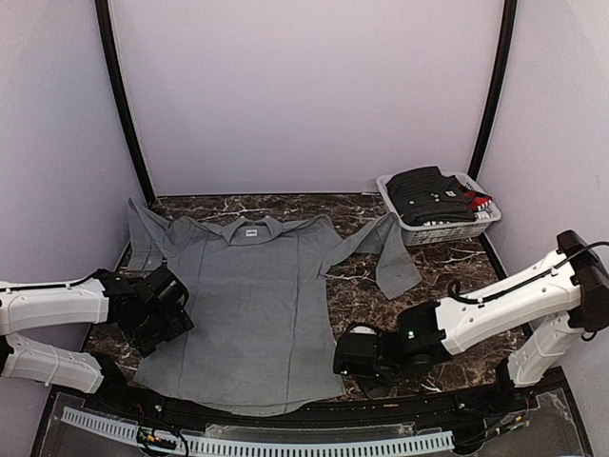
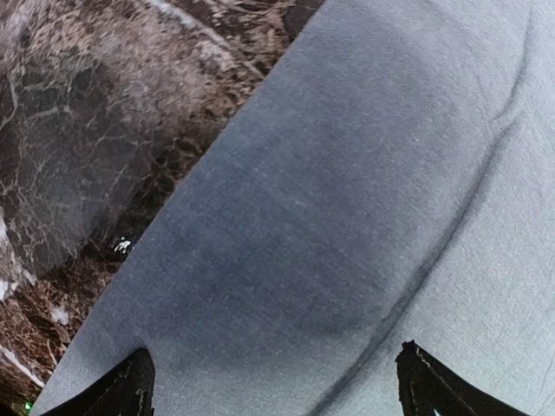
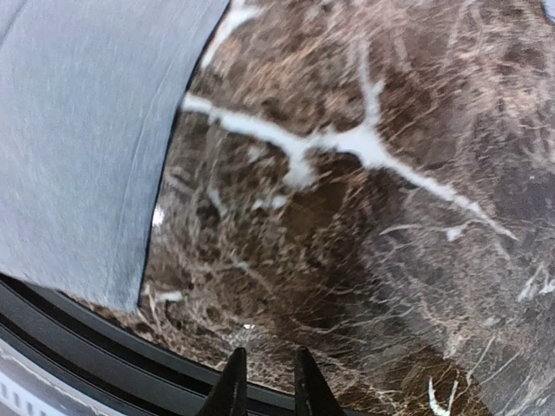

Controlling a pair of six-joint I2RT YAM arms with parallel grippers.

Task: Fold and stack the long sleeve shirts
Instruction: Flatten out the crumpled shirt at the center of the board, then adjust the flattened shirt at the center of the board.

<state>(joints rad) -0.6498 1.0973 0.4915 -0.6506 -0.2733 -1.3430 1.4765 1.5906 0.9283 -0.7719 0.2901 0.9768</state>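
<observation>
My left gripper [image 2: 277, 386] gapes wide and empty over the grey shirt [image 1: 252, 305], my right gripper [image 3: 267, 386] barely parted, empty, above marble table [image 3: 390, 217]; closing there would likely miss the shirt.

Plain pale lilac walls [image 1: 304, 95] meet at two black corner poles [image 1: 121, 105]. The tabletop [image 1: 447, 271] is dark brown, white-veined marble.

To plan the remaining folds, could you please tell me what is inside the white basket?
The white basket holds dark clothing with a red patch showing; whatever lies beneath that top layer is covered.
</observation>
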